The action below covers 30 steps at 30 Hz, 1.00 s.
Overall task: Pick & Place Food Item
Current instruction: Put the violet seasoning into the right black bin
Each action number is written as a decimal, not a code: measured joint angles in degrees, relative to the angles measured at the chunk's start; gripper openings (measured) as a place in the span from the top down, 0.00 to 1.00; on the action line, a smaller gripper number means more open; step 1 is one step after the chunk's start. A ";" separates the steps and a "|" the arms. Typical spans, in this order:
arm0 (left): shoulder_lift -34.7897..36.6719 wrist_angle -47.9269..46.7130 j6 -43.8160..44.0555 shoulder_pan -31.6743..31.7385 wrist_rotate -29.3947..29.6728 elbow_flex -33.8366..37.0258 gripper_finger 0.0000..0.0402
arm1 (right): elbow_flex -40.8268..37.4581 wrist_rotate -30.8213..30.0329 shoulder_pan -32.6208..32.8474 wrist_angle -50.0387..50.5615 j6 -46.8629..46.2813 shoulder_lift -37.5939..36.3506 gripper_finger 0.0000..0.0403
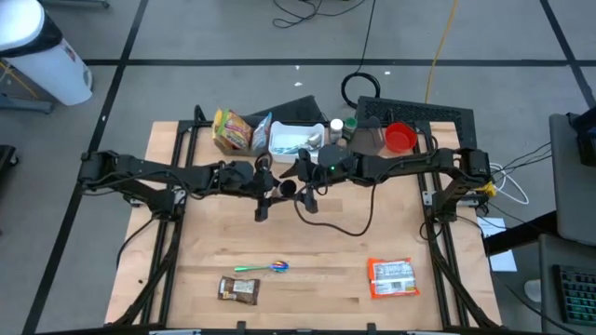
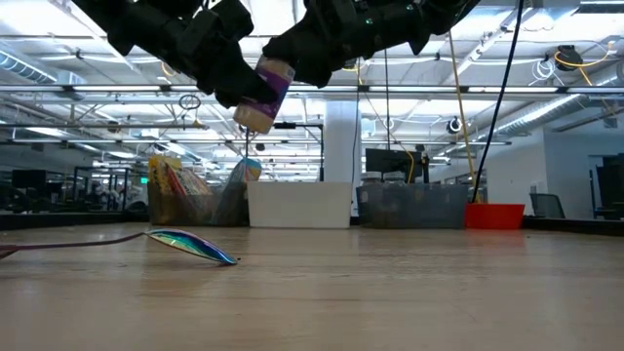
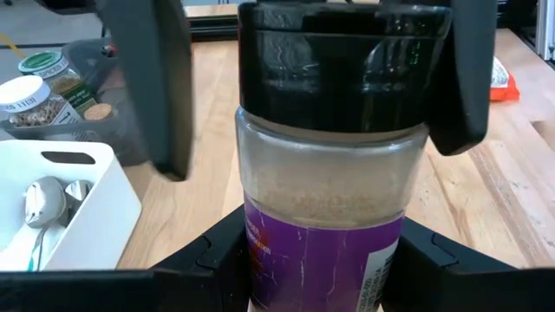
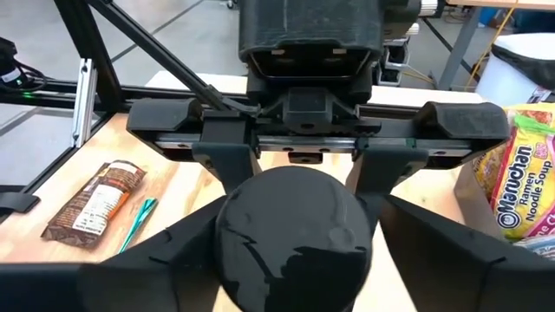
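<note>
The left gripper (image 3: pixel 316 286) fingers clamp a spice jar (image 3: pixel 325 186) above the tabletop (image 1: pixel 307 251); the right gripper (image 4: pixel 290 260) fingers stand apart around its lid, perhaps touching.

Clear glass spice jar (image 3: pixel 325 186) with black lid and purple label; red bowl (image 1: pixel 400 138); orange snack packet (image 1: pixel 391 277); pale wooden tabletop (image 1: pixel 307 251).

Bright overhead lighting, soft shadows, blurred near fingers

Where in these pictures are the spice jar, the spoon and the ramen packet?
spice jar (image 3: pixel 325 260): left wrist view, purple label.
spoon (image 2: pixel 190 245): low view, its shiny bowl.
ramen packet (image 4: pixel 520 186): right wrist view, printed front.
</note>
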<state>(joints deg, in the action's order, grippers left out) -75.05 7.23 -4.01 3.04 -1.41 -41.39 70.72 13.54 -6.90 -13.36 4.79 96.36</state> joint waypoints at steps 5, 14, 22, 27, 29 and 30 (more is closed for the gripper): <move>0.02 -0.25 0.04 0.62 0.16 0.00 0.53 | 0.00 -0.01 -0.12 0.18 0.41 0.00 0.40; 0.02 -0.29 1.42 1.56 -0.47 0.02 0.52 | 0.00 -0.31 -0.14 0.28 1.60 -0.07 0.51; 0.02 -0.04 1.17 2.13 -0.30 0.02 0.38 | 0.00 -0.44 -0.17 0.42 1.10 -0.07 0.51; 0.11 -0.13 1.07 2.23 -0.09 -0.82 0.29 | -0.07 -0.31 -0.17 0.81 1.19 0.07 0.51; 0.11 -0.53 0.73 2.24 -0.09 -1.89 0.26 | -0.07 -0.31 -0.17 0.75 1.28 0.02 0.51; 0.11 -1.60 0.40 2.24 -0.09 -2.60 0.24 | -0.07 -0.29 -0.17 0.95 1.36 0.02 0.51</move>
<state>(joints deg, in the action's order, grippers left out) -74.94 5.63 -3.61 5.28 -1.50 -43.99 70.65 13.25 -7.07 -12.41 6.14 96.38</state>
